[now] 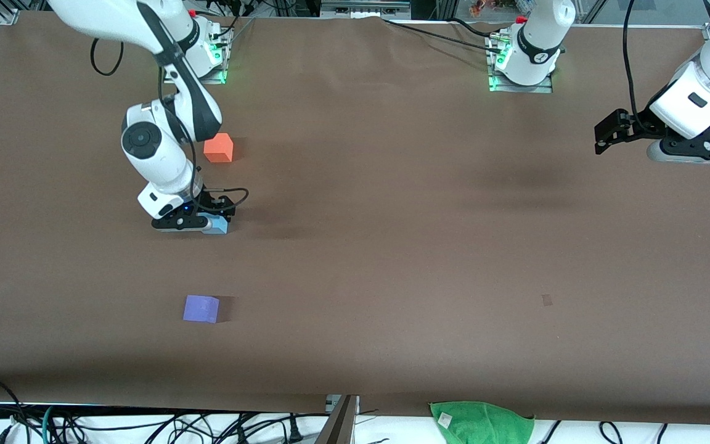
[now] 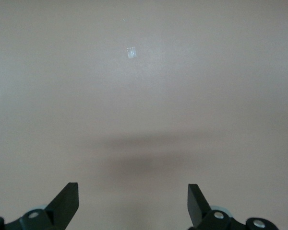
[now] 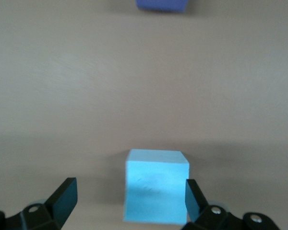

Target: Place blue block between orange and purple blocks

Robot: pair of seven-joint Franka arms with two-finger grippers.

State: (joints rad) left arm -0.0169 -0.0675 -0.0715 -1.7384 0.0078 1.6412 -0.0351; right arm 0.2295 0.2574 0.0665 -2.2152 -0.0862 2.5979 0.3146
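Three cubes lie in a rough line at the right arm's end of the table [image 1: 392,246] in the front view: the orange block [image 1: 218,148] farthest from the camera, the purple block [image 1: 201,308] nearest, and the blue block [image 1: 216,226] between them, on the brown surface. The right gripper [image 1: 198,223] sits low around it. The left gripper [image 1: 604,132] waits in the air, well apart. No containers appear.

Left wrist view: left gripper [image 2: 133,203] spread wide over bare table, holding nothing.

Right wrist view: right gripper [image 3: 131,199] has its fingers released, standing apart from the blue block [image 3: 156,184]; the block looks set down, purple block [image 3: 162,5] ahead.
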